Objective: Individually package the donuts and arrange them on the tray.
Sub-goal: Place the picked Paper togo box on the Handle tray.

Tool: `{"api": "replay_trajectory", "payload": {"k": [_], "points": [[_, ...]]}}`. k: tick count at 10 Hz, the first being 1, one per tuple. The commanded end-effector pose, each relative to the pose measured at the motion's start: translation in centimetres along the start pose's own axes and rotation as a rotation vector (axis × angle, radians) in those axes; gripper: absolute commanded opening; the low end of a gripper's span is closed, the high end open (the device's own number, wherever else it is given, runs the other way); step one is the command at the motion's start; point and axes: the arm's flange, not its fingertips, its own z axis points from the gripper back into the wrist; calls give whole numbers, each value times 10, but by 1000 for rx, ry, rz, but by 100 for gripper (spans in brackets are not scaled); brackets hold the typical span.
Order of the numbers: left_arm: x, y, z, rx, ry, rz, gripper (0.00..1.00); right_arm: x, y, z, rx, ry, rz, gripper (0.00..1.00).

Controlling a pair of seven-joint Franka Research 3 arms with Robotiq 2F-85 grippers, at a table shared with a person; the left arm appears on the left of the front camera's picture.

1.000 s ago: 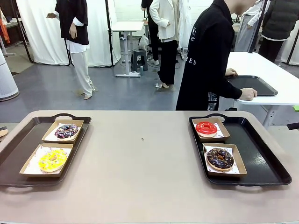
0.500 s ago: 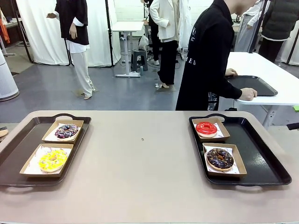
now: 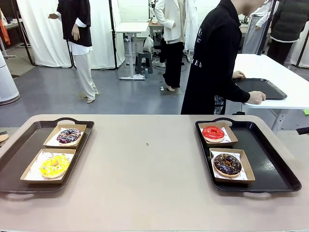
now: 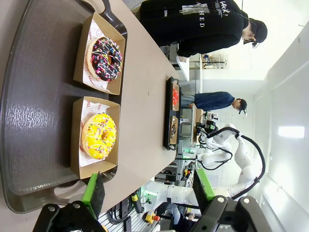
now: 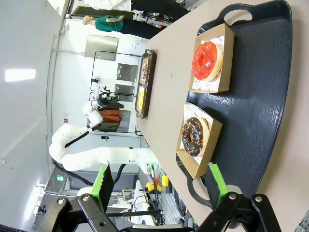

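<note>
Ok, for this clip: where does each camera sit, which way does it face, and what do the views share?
Front view: fixed on the robot's side, looking across the table at both trays and a person standing beyond.
Left wrist view: rolled sideways above the left tray; left gripper open at the bottom edge.
Right wrist view: rolled above the right tray; right gripper open at the bottom.
Shared: the yellow donut shows in front and left wrist views; the red donut in front and right wrist views.

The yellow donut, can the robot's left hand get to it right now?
Probably yes. The left gripper is open and hangs just past the tray's near end, with the yellow donut lying uncovered in its open box ahead. Nothing stands between them, and the person is turned to another table.
</note>
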Motion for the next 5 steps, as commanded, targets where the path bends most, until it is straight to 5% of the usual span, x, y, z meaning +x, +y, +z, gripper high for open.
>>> {"api": "replay_trajectory", "payload": {"k": [1,5], "points": [[-2,0,1,-8,-1,0,96,-1,1,0,4,3,16,100],[-2,0,1,-8,-1,0,96,-1,1,0,4,3,16,100]]}}
